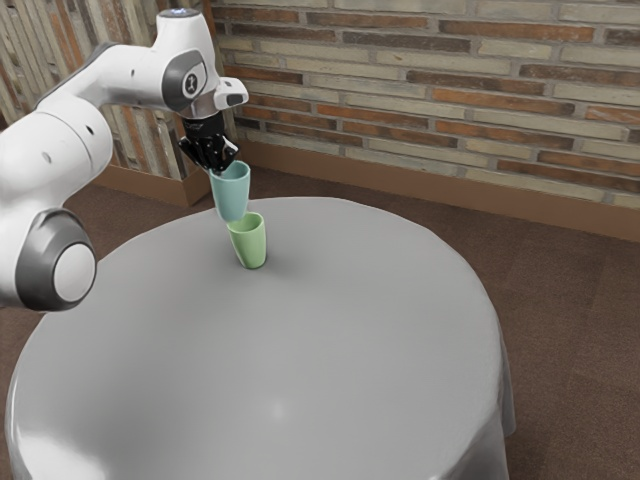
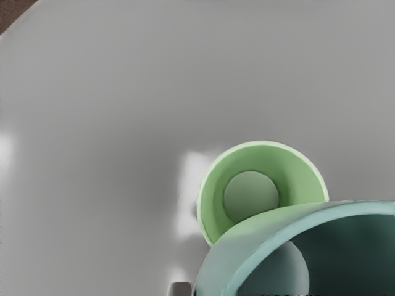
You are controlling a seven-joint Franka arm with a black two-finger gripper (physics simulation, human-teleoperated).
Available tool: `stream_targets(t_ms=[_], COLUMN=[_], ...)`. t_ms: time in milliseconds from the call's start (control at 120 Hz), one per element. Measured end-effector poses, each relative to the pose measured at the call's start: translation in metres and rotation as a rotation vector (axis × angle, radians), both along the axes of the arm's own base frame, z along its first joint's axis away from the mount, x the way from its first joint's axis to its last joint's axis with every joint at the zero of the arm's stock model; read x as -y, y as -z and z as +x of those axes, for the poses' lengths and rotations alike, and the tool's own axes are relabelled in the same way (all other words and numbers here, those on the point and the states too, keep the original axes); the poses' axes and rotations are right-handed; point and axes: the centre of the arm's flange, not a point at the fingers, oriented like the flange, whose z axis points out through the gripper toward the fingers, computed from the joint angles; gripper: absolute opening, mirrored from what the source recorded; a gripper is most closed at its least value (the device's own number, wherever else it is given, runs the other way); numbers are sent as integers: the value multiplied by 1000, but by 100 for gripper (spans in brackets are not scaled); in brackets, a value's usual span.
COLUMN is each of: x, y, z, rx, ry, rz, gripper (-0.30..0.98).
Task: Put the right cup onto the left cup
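Nearest in the exterior view was our round grey table (image 1: pixel 300 350), with the green cup (image 1: pixel 250 250) upright towards its far side, its mouth open. Just beyond and above it hung the blue cup (image 1: pixel 231 192), off the table, roughly upright; we could not tell whether its base touched the green rim. Above that, our gripper (image 1: pixel 219 164) was clamped on the blue cup near its rim. Farthest back stood a brick wall (image 1: pixel 450 95).

In the wrist view, the blue cup came nearest, hiding part of the green mouth below.

We judged the lift done and the lining-up in hand. The next move called for centring the blue base over the green mouth, then lowering it straight and letting go; off-centre, it could have caught the rim and tipped the green cup.
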Motion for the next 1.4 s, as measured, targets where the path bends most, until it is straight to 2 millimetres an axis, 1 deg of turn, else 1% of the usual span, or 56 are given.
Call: stream_targets(t_ms=[192, 483, 583, 742, 917, 1117, 1208, 1300, 1400], x=[-4, -4, -4, -3, -3, -3, -2, -2, -2], y=[0, 5, 14, 21, 36, 41, 49, 52, 67], z=[10, 18, 20, 23, 21, 18, 18, 18, 18], rx=[56, 100, 100, 104, 71, 41, 25, 22, 8], ry=[9, 23, 27, 30, 29, 25, 24, 23, 22], rz=[19, 29, 27, 28, 21, 14, 10, 9, -4], gripper=[-10, -10, -10, -10, -10, -10, -10, -10, 12])
